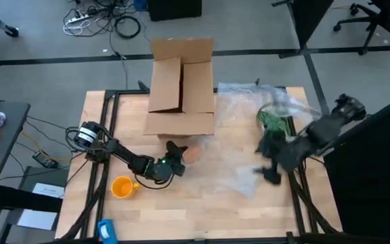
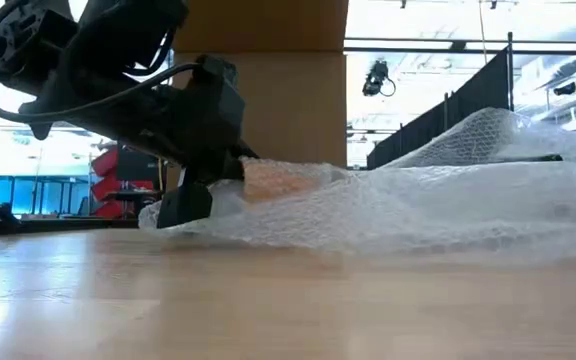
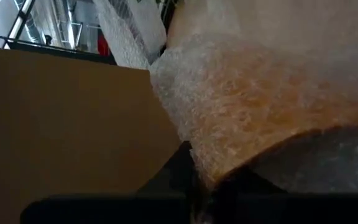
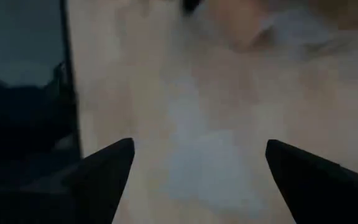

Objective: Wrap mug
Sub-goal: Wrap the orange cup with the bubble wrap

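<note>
The left gripper (image 1: 176, 157) was seen low at the centre of the high view, its tips hidden under the edge of the bubble wrap (image 1: 249, 146); in the left wrist view the wrap (image 3: 253, 106) filled most of the frame and appeared pinched between the dark fingers (image 3: 197, 186), which were largely cut off at the bottom edge. A pale orange patch (image 1: 192, 154) under the wrap could not be identified. The mug (image 1: 122, 187), small, glossy and yellow-orange with its loop handle turned toward the frame's right, was left uncovered at lower left on the wooden table (image 1: 202, 210), apart from the wrap. The cardboard box (image 1: 180, 88) was set open at upper centre. The right gripper (image 1: 271, 175), blurred at centre right, was held with fingers spread wide over the wrap.
</note>
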Tool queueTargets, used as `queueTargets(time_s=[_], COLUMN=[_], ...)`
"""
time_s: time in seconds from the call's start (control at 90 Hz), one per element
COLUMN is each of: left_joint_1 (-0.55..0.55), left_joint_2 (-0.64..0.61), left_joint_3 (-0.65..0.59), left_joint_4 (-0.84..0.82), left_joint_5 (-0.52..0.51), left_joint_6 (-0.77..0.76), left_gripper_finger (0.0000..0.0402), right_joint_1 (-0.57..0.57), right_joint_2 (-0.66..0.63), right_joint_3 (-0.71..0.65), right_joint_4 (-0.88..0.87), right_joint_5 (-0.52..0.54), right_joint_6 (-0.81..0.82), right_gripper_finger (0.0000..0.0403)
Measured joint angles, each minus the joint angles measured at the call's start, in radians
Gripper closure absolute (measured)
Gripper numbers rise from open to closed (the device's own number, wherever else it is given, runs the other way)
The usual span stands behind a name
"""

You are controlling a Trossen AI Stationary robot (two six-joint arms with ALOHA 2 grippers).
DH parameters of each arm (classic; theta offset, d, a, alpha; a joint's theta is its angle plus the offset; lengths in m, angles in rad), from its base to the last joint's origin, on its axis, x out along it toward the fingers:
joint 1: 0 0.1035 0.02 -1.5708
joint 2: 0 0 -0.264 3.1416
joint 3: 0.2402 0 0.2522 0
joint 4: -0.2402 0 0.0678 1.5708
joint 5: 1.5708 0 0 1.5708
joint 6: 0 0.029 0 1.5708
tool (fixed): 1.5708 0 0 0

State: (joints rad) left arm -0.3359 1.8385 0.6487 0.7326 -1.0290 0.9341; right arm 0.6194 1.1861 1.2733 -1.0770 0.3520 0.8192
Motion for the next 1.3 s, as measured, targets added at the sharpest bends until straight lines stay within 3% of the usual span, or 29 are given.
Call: queueTargets(time_s=[0.089,0.289,0.433,0.622,0.844,1.067,1.189,1.3], left_joint_1=[0.0,0.0,-0.001,-0.002,-0.004,-0.004,-0.005,-0.005], left_joint_2=[0.0,0.0,0.0,0.0,0.0,0.0,0.0,0.0], left_joint_3=[0.0,0.002,0.002,0.002,0.002,0.003,0.003,0.003], left_joint_4=[0.002,0.001,-0.004,-0.004,-0.006,-0.01,-0.012,-0.015], left_joint_5=[0.001,0.004,0.005,0.005,0.005,0.004,0.002,0.001], left_joint_6=[0.014,0.028,0.027,0.027,0.027,0.027,0.027,0.026], left_gripper_finger=[0.0392,0.0392,0.0392,0.0392,0.0392,0.0392,0.0392,0.0392], right_joint_1=[-0.035,-0.231,-0.369,-0.487,-0.529,-0.521,-0.5,-0.479], right_joint_2=[0.051,0.13,0.167,0.17,0.197,0.27,0.305,0.311], right_joint_3=[-0.087,-0.228,-0.25,-0.249,-0.267,-0.329,-0.328,-0.328], right_joint_4=[0.033,0.059,0.084,0.092,0.114,0.248,0.284,0.329], right_joint_5=[-0.027,-0.254,-0.394,-0.455,-0.666,-0.79,-0.831,-0.901], right_joint_6=[0.017,-0.136,-0.325,-0.51,-0.529,-0.52,-0.536,-0.536], right_gripper_finger=[0.006,0.0082,0.0098,0.011,0.012,0.0132,0.0177,0.0269])
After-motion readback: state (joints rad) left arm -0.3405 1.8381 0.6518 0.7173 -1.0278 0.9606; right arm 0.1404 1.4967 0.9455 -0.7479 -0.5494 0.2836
